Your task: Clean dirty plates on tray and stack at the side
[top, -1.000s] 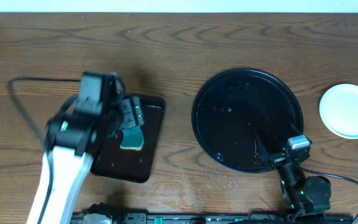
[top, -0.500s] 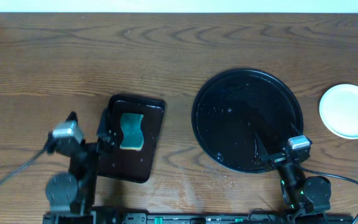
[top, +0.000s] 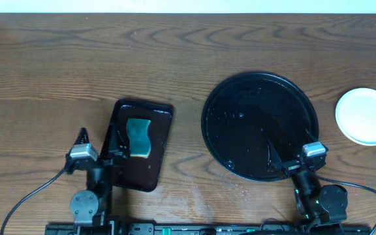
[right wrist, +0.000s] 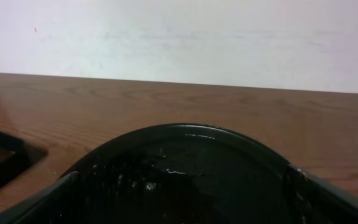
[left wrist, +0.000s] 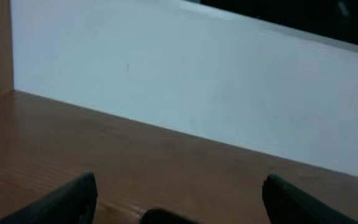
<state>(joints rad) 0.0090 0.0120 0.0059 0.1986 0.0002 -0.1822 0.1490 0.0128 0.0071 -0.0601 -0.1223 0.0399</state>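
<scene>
The round tray (top: 253, 104) at centre right holds only water drops. The plates (top: 366, 115) sit at the far right edge of the frame, well apart from it. Only a white top plate shows, so I cannot tell how many are stacked. The job looks finished, so the sensible step is parking: fold both arms low along the bottom edge without nudging the tray or the pile.

The left gripper (top: 98, 139) sits tucked at lower left, at the edge of the small tray (top: 158, 124) that holds the sponge (top: 138, 137), its fingers spread and empty. The right gripper (top: 288, 149) hangs over the round tray's lower right rim, also spread and empty.
</scene>
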